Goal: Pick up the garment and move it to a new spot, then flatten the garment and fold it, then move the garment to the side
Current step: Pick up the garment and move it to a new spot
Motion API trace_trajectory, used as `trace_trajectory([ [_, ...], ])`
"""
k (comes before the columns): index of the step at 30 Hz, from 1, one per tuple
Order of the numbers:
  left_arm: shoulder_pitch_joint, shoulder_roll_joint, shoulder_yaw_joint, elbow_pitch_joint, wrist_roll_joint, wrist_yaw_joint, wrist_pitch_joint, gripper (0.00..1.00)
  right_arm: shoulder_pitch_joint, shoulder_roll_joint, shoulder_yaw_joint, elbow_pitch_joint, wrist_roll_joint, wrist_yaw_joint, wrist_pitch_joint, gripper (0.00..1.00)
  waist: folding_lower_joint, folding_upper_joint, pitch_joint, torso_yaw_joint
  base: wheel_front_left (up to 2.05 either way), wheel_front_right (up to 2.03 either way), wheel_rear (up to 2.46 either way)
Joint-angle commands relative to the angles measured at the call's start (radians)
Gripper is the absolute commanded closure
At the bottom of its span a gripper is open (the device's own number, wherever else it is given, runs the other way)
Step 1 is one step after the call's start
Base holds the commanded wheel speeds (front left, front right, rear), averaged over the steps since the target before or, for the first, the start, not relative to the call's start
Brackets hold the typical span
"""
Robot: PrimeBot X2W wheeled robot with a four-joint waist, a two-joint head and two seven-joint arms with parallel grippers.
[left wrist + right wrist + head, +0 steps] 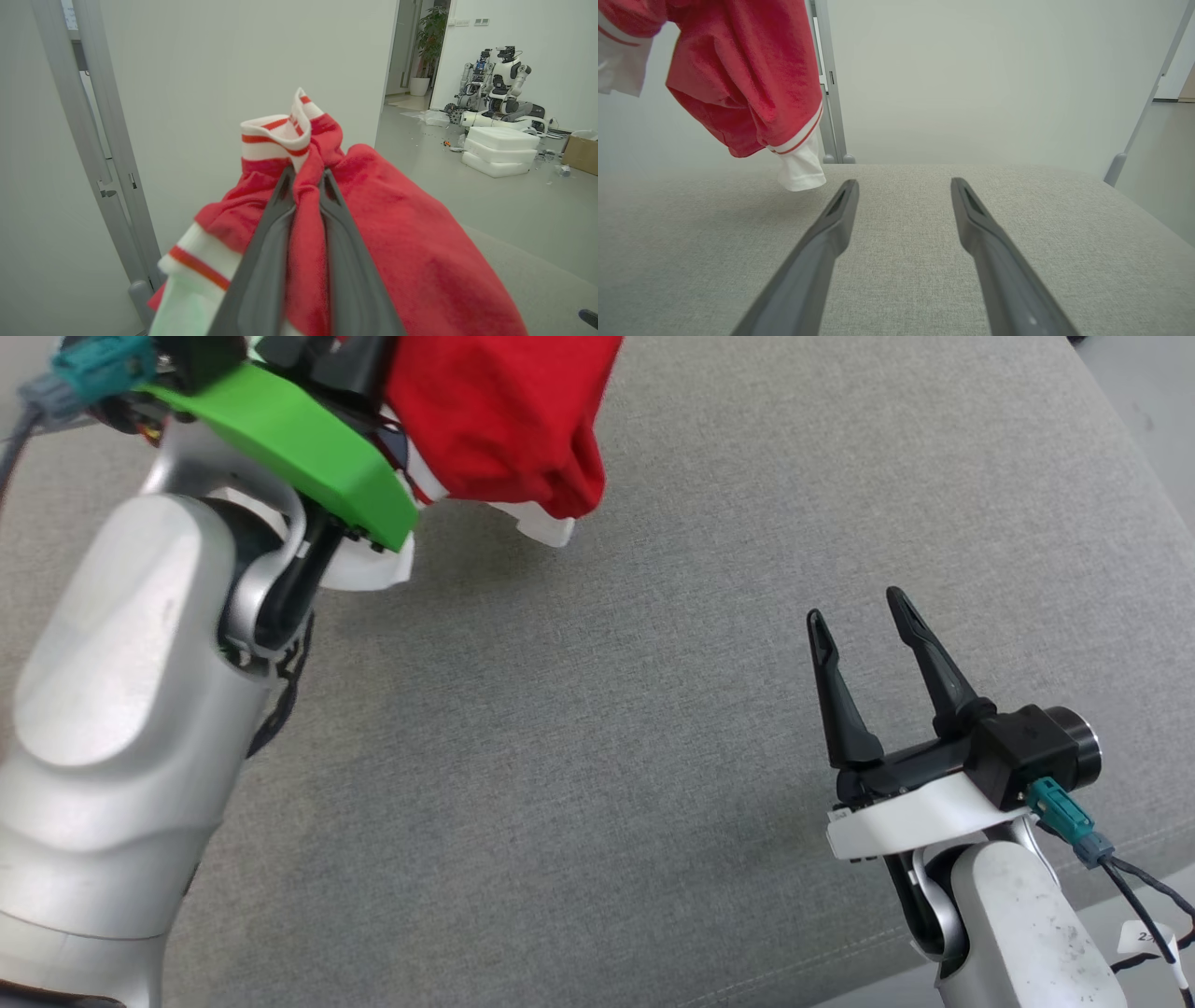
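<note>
Our left gripper (307, 176) is pinched tight on a fold of the red garment (402, 242), holding it bunched above the grey cushion (579, 756), its white cuff (801, 172) hanging lowest. Our right gripper (857, 609) stands wide open over the cushion, holding nothing. Beyond the cushion stands a pale wall (994, 70). We count one garment and two grippers.

Garment cropped in every view
The red garment (504, 420) runs off the head view's top edge, the right wrist view's top and left, and the left wrist view's bottom, where the left gripper (306, 176) is cut off too; distant floor litter (447, 143) is too small to identify.
</note>
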Motion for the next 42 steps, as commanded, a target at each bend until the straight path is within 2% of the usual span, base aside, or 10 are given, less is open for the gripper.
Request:
trace_trajectory([
  [1, 0.001, -0.006, -0.017, 0.026, 0.001, -0.007, -0.010, 1.00, -0.013, 0.002, -0.003, -0.003, 0.005, -0.002, 0.000, 0.00, 0.0000, -0.0001, 0.056, -0.042, 0.00, 0.00, 0.00],
  [11, 0.113, -0.092, -0.220, 0.324, 0.050, -0.032, -0.158, 1.00, -0.034, 0.001, 0.009, -0.020, -0.003, -0.002, 0.000, 0.00, 0.0000, -0.0001, 0.112, -0.021, 0.00, 0.00, 0.00],
  [14, 0.144, -0.145, -0.285, 0.385, 0.003, -0.033, -0.216, 1.00, -0.035, 0.001, 0.014, -0.020, -0.015, -0.002, 0.000, 0.00, 0.0000, -0.0001, 0.114, -0.009, 0.00, 0.00, 0.00],
  [15, 0.149, -0.147, -0.307, 0.394, -0.014, -0.033, -0.226, 0.75, -0.034, 0.001, 0.015, -0.019, -0.017, -0.002, 0.000, 0.00, 0.0000, -0.0001, 0.112, -0.004, 0.00, 0.00, 0.00],
  [16, 0.150, -0.146, -0.336, 0.398, -0.027, -0.033, -0.243, 0.00, -0.031, 0.001, 0.016, -0.018, -0.021, -0.002, 0.000, 0.00, 0.0000, -0.0001, 0.106, 0.005, 0.00, 0.00, 0.00],
  [20, 0.165, -0.156, -0.387, 0.383, -0.084, -0.033, -0.306, 0.00, -0.014, 0.000, 0.024, -0.012, -0.029, -0.002, 0.000, 0.00, 0.0000, -0.0001, 0.065, 0.035, 0.00, 0.00, 0.00],
  [23, 0.193, -0.148, -0.350, 0.354, -0.083, -0.030, -0.329, 0.00, 0.003, 0.000, 0.026, -0.007, -0.031, -0.002, 0.000, 0.00, 0.0000, -0.0001, 0.018, 0.060, 0.00, 0.00, 0.00],
  [30, 0.422, -0.131, -0.078, 0.089, 0.085, 0.106, -0.331, 0.00, 0.050, 0.000, 0.039, 0.003, -0.033, -0.002, 0.000, 0.00, 0.0000, -0.0001, -0.094, 0.129, 0.00, 0.00, 0.00],
  [32, 0.511, -0.142, -0.001, 0.015, 0.129, 0.125, -0.332, 0.00, 0.062, 0.001, 0.042, 0.004, -0.034, -0.002, 0.000, 0.00, 0.0000, -0.0001, -0.117, 0.146, 0.00, 0.00, 0.00],
  [42, 0.898, -0.246, 0.292, -0.176, 0.328, 0.101, -0.332, 0.00, 0.142, 0.000, 0.025, 0.016, -0.046, -0.002, 0.000, 0.00, 0.0000, -0.0001, -0.228, 0.211, 0.00, 0.00, 0.00],
])
